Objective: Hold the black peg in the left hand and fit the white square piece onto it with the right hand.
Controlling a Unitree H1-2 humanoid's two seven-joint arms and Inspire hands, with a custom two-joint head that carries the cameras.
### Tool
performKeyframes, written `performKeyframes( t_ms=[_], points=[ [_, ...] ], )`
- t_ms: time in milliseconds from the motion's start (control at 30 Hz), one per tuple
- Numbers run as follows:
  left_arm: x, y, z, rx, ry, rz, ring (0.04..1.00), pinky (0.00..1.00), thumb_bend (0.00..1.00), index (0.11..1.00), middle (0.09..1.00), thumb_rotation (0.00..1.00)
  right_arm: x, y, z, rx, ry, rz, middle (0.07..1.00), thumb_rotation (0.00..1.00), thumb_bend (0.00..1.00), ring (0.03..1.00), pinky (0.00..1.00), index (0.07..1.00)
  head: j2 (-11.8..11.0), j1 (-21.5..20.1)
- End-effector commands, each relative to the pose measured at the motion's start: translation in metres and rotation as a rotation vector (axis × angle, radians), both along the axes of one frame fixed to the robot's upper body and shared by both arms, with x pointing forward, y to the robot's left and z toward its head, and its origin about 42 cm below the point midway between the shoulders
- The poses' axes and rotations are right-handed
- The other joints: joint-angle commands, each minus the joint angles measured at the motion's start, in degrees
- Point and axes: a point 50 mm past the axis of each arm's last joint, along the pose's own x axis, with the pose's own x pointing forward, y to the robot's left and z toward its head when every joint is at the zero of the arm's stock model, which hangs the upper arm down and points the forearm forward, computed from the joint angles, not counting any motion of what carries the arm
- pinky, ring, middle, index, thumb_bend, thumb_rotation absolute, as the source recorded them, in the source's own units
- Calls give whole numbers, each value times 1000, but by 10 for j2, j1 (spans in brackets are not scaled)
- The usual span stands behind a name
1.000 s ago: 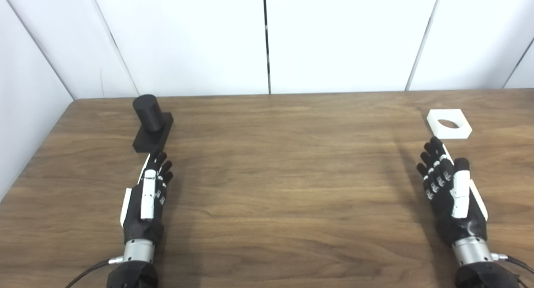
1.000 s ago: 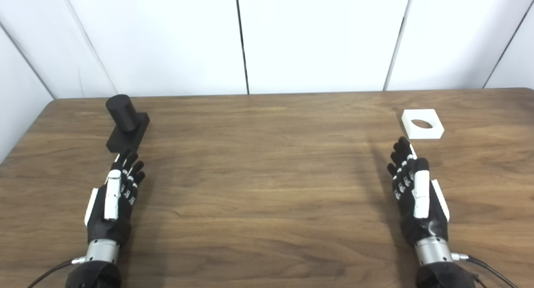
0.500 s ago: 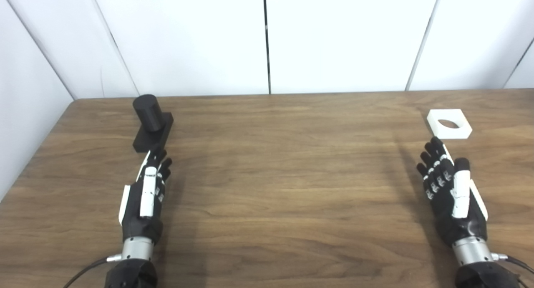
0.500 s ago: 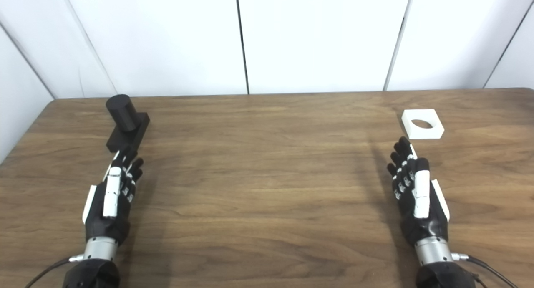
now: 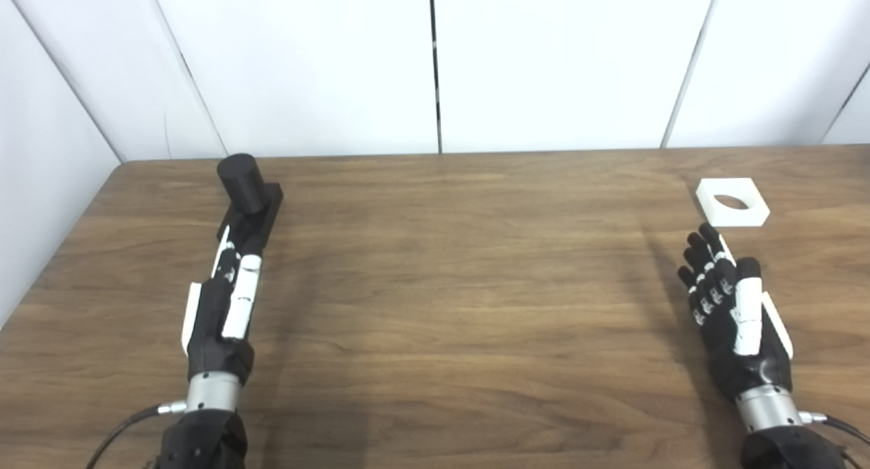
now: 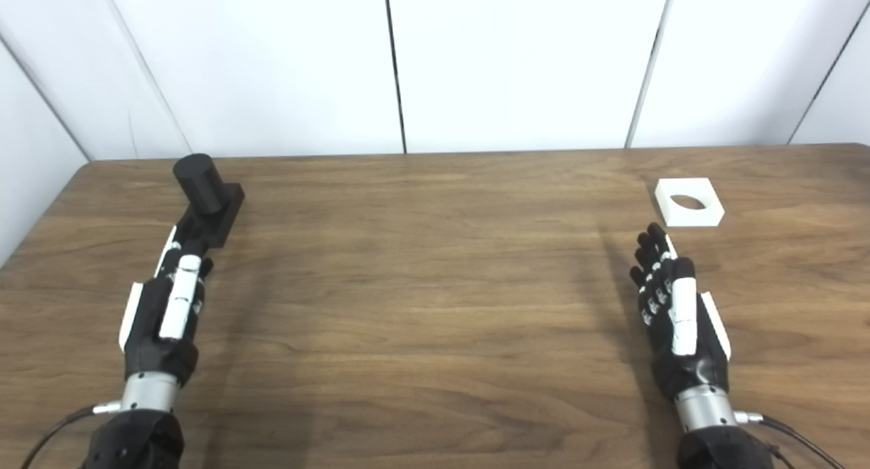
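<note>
While nothing gripped yet: both parts on tabletop (image 5: 435,306).
Left hand (image 5: 221,313): fingers straight, empty, tips at base of black peg (image 5: 241,183); wrap low, keep peg upright.
Right hand (image 5: 731,319): spread, empty, just short of white square piece (image 5: 733,202); pinch edges, leave hole clear.

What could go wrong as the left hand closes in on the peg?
The left hand has its fingertips at the near end of the black peg base, not yet gripping; a push could slide or tip it. The right hand is open, short of the white square piece, and could nudge it away.
</note>
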Motion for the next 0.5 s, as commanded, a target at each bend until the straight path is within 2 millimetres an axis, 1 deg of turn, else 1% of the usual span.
performKeyframes(
  t_ms=[0,33,67,133,267,333,400,467],
  points=[
    [10,3,25,88,-63,37,1000,1000,556,988,1000,628,6,1,6,-9,-37,11,980,1000,649,1000,1000,981,0,2],
    [12,4,26,137,-56,61,1000,1000,546,983,1000,596,6,1,5,-11,-36,10,980,1000,651,1000,1000,981,-1,3],
    [14,5,27,188,-43,84,1000,1000,540,976,1000,587,6,1,5,-11,-35,9,978,1000,655,1000,1000,979,-1,3],
    [17,8,29,255,-18,117,1000,1000,570,975,1000,590,7,1,4,-8,-35,12,978,1000,659,1000,1000,978,-1,4],
    [24,15,30,311,2,153,1000,1000,631,974,1000,494,8,0,3,-10,-36,17,985,1000,667,1000,1000,982,-2,6],
    [26,19,30,322,18,171,1000,1000,650,972,1000,465,8,-1,3,-12,-36,16,986,1000,668,1000,1000,982,-2,6],
    [29,23,31,347,35,186,1000,1000,665,975,1000,457,7,-1,3,-13,-36,15,986,1000,670,1000,1000,982,-2,6],
    [33,29,33,385,56,206,1000,1000,681,975,1000,471,7,-1,3,-14,-36,15,988,1000,678,1000,1000,979,-3,8]
  ],
)
